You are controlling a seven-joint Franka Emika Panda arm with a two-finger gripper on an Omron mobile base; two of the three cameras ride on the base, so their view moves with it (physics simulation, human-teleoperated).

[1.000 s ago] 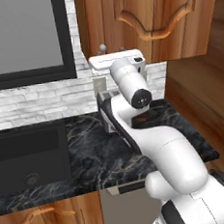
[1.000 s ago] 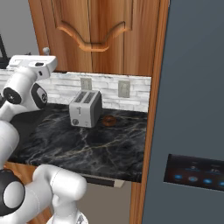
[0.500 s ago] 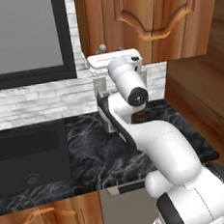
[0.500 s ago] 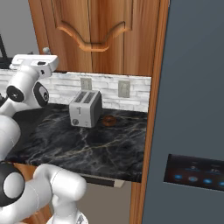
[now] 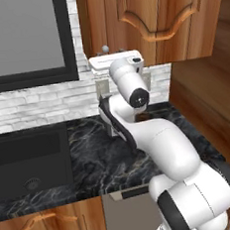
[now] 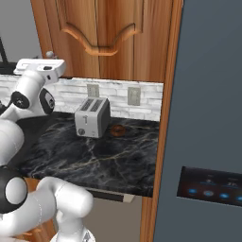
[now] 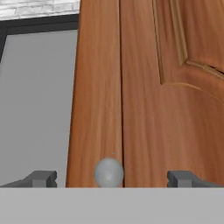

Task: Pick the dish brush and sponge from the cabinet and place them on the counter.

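Note:
The cabinet (image 5: 147,19) (image 6: 108,33) is closed, its arched door (image 7: 175,100) close in front of the hand. Its round grey knob (image 7: 109,172) sits between the two fingertips (image 7: 41,178), with a wide gap on each side. My gripper (image 7: 111,178) is open and holds nothing. From the base views the white hand (image 5: 117,61) (image 6: 40,66) is raised at the cabinet's lower left corner, above the counter (image 5: 91,159) (image 6: 94,156). The dish brush and the sponge are hidden behind the shut door.
A silver toaster (image 6: 92,118) stands on the counter against the brick wall, with a small brownish-orange thing (image 6: 118,130) beside it. A black sink (image 5: 27,160) lies to the left under a window (image 5: 25,36). A tall grey fridge panel (image 6: 208,118) bounds the right.
The hand has crept slightly up toward the cabinet's knob. The jaws have stayed wide open and the door remains shut.

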